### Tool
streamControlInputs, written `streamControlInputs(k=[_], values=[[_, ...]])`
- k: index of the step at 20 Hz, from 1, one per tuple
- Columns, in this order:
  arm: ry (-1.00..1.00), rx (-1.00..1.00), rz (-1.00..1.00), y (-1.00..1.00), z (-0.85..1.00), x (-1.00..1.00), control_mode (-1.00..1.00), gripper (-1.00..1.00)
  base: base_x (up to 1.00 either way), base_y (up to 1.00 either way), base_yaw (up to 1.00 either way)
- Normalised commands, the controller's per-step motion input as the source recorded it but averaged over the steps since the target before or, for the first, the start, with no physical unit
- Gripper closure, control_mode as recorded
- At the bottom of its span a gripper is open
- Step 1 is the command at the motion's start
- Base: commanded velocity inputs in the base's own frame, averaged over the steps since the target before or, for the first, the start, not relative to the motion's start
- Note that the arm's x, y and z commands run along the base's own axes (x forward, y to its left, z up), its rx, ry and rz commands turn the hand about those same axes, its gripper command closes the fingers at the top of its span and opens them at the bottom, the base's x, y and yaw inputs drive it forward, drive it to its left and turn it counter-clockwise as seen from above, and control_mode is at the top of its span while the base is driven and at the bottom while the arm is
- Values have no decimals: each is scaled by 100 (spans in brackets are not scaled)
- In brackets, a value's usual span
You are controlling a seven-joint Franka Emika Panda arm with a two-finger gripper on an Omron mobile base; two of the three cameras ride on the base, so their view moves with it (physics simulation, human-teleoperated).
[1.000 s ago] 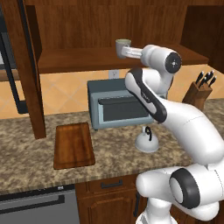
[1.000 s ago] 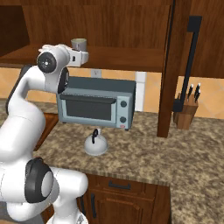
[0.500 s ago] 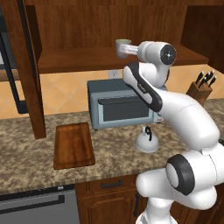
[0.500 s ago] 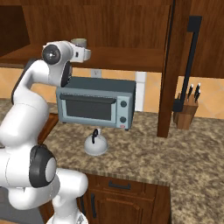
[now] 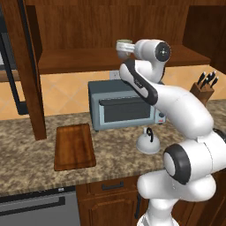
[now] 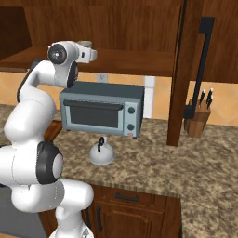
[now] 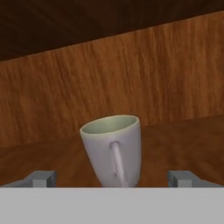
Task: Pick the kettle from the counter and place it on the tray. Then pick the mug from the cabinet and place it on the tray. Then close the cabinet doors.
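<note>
a: where's the pincer [image 7: 112, 178]?

b: up at the cabinet [image 5: 101, 26] shelf [image 5: 79, 62], pointed at the mug [image 7: 113, 148]. from the hand view the two fingertips [image 7: 43, 178] stand wide apart, one at each side of the mug's base, and neither touches it, so it's fully open with nothing in its grip.

a: and the mug itself?

b: between the tips and just ahead of them, upright on the shelf, handle turned toward the camera (that view looks a little rolled, so the mug seems to lean). the cabinet's back wall is right behind it.

a: the kettle [image 5: 148, 141]?

b: well below the pincer, on the surface [image 5: 26, 159] in front of the oven [image 5: 121, 108], near its right end. it is not on the tray [image 5: 74, 145].

a: where's the tray then?

b: also far below the pincer and off to its left, flat on the surface beside the oven, bare.

a: doors?

b: both swung open. one door [image 5: 31, 66] hangs out to the pincer's left, the other [image 6: 183, 69] well to its right, its black bar handle [image 6: 199, 69] showing in the right base view. a knife block [image 6: 197, 118] sits low on the surface past that door.
</note>
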Motion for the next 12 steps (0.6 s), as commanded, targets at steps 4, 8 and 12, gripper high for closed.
streamControlInputs(k=[4, 8, 12], values=[[0, 0, 0, 0, -6, 29, -100, -100, 0, 0, 0], [0, 0, 0, 2, -10, 27, -100, -100, 0, 0, 0], [0, 0, 0, 4, -11, 23, -100, -100, 0, 0, 0]])
